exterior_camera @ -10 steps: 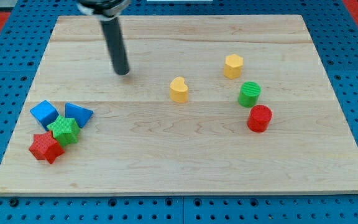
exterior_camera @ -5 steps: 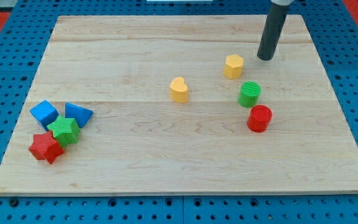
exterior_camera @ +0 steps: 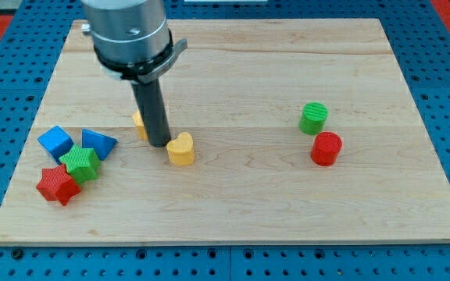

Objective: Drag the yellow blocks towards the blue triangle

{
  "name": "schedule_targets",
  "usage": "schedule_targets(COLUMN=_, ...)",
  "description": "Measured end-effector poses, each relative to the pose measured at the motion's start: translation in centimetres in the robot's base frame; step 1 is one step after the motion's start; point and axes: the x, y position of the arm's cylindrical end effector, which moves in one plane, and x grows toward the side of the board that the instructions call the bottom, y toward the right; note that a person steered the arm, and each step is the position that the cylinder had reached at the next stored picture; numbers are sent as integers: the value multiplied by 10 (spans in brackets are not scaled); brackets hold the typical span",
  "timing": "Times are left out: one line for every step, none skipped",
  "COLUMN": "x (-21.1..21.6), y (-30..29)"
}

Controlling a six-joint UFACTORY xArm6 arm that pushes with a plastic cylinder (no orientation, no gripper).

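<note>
Here, no fingers are carried by the arm; the rod's lower end, my tip [exterior_camera: 159,143], is pressed to the wooden counter [exterior_camera: 233,203]. The yellow heart block [exterior_camera: 180,148] is seen just to the view's right of my tip, its lobes upward and its point downward in the view. A second yellow block [exterior_camera: 139,123], mostly hidden by the rod, is seen just to the view's left; its shape and axis cannot be told. Farther left lies the blue triangle [exterior_camera: 99,143], pointing toward the view's right, touching the green star [exterior_camera: 80,164].
</note>
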Motion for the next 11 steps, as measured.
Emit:
schedule_targets(x=-20, y=8)
schedule_targets(x=-20, y=-49)
schedule_targets(x=-20, y=-21)
schedule_targets(x=-32, y=51)
schedule_targets(x=-6, y=86)
schedule_targets(x=41, y=40)
schedule_targets(x=42, y=-21)
schedule_targets(x=20, y=30)
schedule_targets(x=-48, y=99)
schedule_targets(x=-101, y=174)
schedule_targets(x=-85, y=257)
